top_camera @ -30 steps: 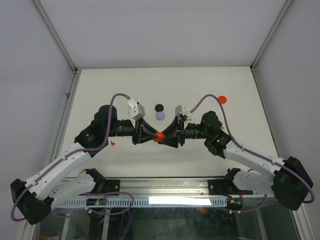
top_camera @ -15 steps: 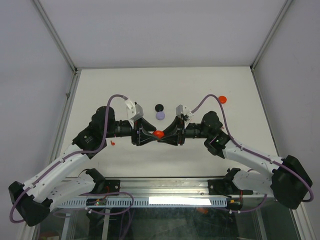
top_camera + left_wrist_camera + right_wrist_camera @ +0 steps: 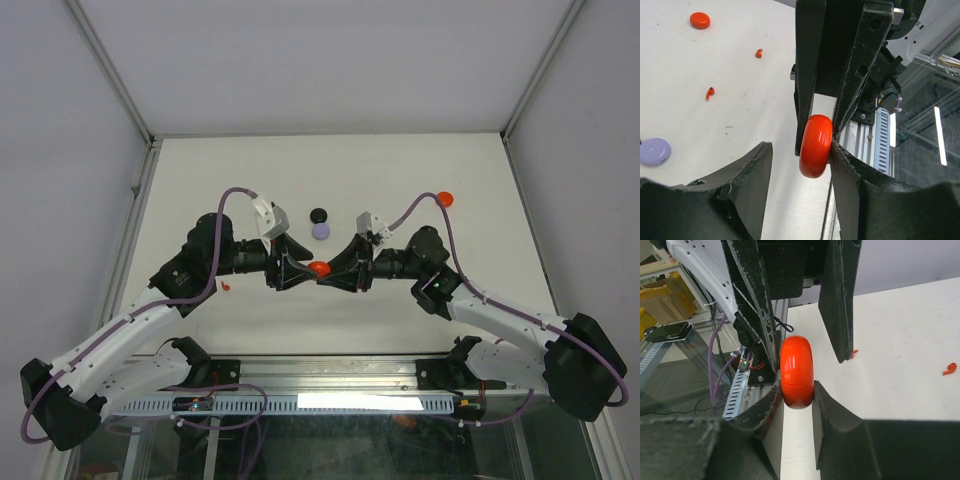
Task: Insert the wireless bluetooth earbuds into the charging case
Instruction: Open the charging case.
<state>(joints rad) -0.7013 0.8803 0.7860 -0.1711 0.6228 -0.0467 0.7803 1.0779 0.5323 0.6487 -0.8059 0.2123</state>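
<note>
Red charging case (image 3: 797, 372) sits clamped in our right gripper (image 3: 796, 392), likely steadied for reopening; beside it, our left gripper (image 3: 800, 167) stands parted around it.

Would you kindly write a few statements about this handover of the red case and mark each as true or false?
1. The right gripper is clamped on the red case. True.
2. The left gripper pinches the case from both sides. False: one side has a clear gap.
3. A lavender case lies on the table beyond the grippers. True.
4. The black case is held by the left gripper. False: it rests on the table.
5. Loose red earbuds lie on the table. True.
</note>
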